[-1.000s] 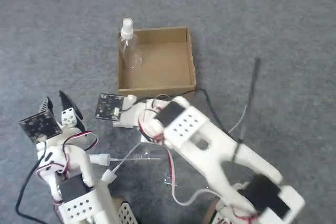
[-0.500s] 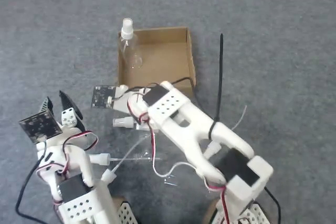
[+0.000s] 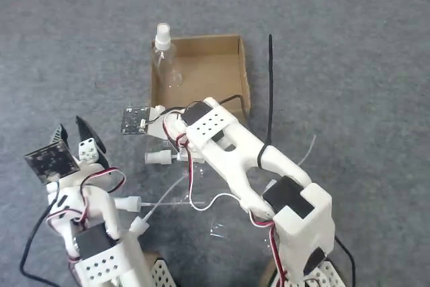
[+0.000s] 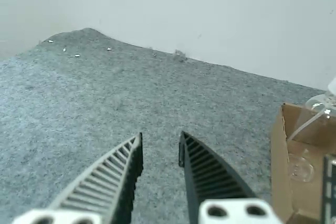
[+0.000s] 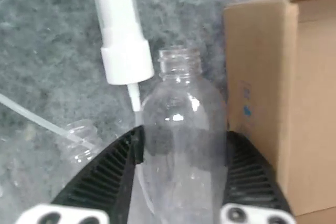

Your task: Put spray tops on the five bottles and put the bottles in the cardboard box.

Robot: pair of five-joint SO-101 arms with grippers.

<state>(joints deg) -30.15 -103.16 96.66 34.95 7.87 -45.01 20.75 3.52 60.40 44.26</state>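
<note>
Closing on the clear bottle (image 5: 181,103), the right fingers (image 5: 102,182) could let it slip because it is smooth and round. Meanwhile the left fingers (image 4: 113,182) are apart, holding nothing.

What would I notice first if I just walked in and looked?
The right gripper is closing on a clear bottle with no top beside the cardboard box. A white spray top is near its open neck. One capped bottle stands in the box's corner.

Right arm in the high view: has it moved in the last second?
Yes. The right arm, closing on a bottle, has swung forward and now sits closer to the near wall of the cardboard box.
</note>
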